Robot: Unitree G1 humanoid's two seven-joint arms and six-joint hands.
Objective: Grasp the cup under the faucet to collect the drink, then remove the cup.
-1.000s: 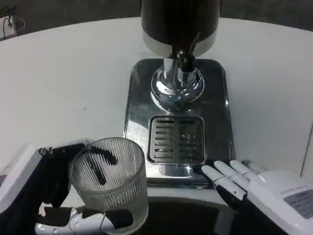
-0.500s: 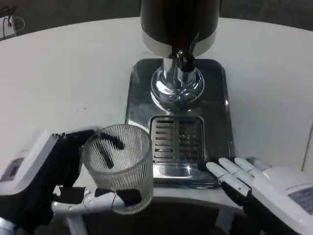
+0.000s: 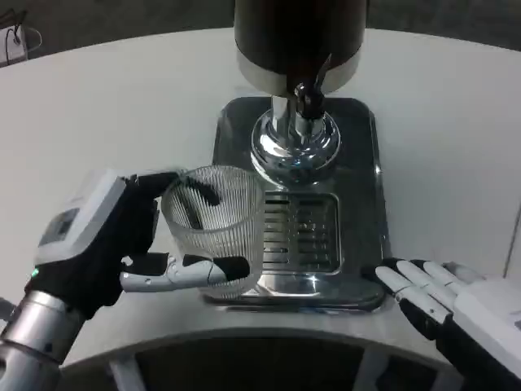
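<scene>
One ribbed cup [image 3: 216,228] gripped in left robot hand [image 3: 122,244] — seemingly empty, right robot hand [image 3: 444,297] open, apart.

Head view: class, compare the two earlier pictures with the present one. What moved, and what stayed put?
The left hand, gripping the cup throughout, carried it up and rightward toward the drip grate. The right hand drew back slightly. The dispenser stayed put.

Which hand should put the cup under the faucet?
The left hand: it already holds the ribbed glass cup beside the drip grate, while the right hand holds nothing.
</scene>
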